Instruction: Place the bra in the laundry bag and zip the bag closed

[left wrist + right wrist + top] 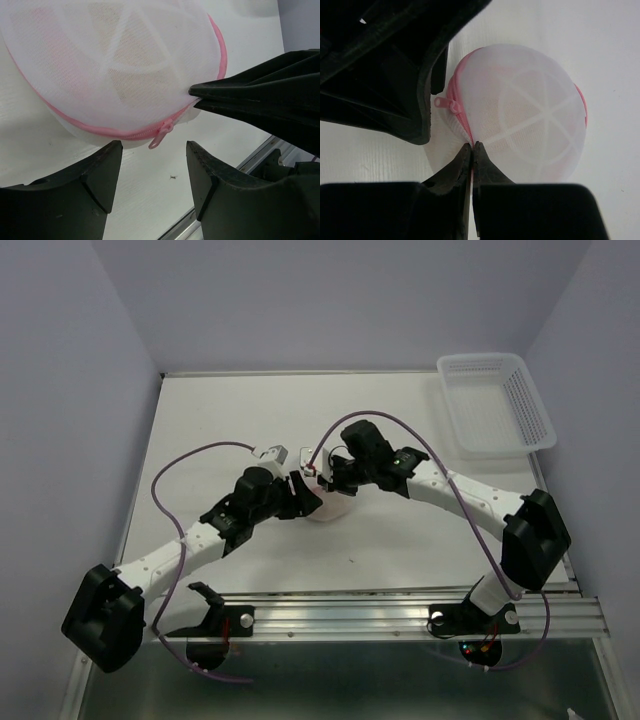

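The laundry bag (530, 115) is a round white mesh pod with a pink zipper rim, held up above the white table; it also shows in the left wrist view (115, 65) and, mostly hidden by both arms, in the top view (328, 508). The tan-peach bra (135, 87) shows faintly through the mesh, inside the bag (520, 112). My right gripper (472, 146) is shut, pinching the bag's pink rim. My left gripper (154, 150) is open, its fingers either side of the pink zipper pull (161, 135), just short of it. The zipper pull also shows in the right wrist view (442, 103).
A white plastic lattice basket (495, 405) stands at the back right of the table. A metal rail (400, 615) runs along the near edge by the arm bases. Purple cables loop above both arms.
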Tool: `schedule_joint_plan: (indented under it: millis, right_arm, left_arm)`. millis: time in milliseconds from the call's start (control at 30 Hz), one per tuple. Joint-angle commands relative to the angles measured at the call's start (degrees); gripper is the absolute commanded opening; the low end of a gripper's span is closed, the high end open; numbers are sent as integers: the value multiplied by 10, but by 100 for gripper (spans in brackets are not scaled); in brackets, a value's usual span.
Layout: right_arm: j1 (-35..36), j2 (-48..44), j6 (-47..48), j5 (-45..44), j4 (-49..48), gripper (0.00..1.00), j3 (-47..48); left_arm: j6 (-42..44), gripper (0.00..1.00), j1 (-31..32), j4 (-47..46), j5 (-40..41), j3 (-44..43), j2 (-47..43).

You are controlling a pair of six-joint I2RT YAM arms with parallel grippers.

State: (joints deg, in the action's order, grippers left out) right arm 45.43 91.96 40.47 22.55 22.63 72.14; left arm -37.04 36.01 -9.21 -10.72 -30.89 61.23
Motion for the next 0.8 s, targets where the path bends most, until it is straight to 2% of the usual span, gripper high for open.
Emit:
schedule_joint_plan:
  millis: [0,333,433,567,700,767]
  right_arm:
    - [-1,-29,-1,6,-27,1,-10]
    - [-1,-28,7,0,-27,1,-17]
    - [-1,-25,6,-2,-26,1,-15]
    - [-1,-20,2,-5,-27,1,-10]
    - [-1,-18,-1,-14,-28,1,-9]
    - [-1,-16,-3,-18,-29,1,-8]
  left_arm:
    - [17,64,4,-55,0,-33,14]
    - [21,48,4,-64,-3,-58,44]
    - [21,37,4,-63,-7,-57,45]
    - [19,30,5,-48,-7,-58,45]
    - [16,29,4,-20,-1,-54,38]
    - [13,34,4,-5,3,-51,34]
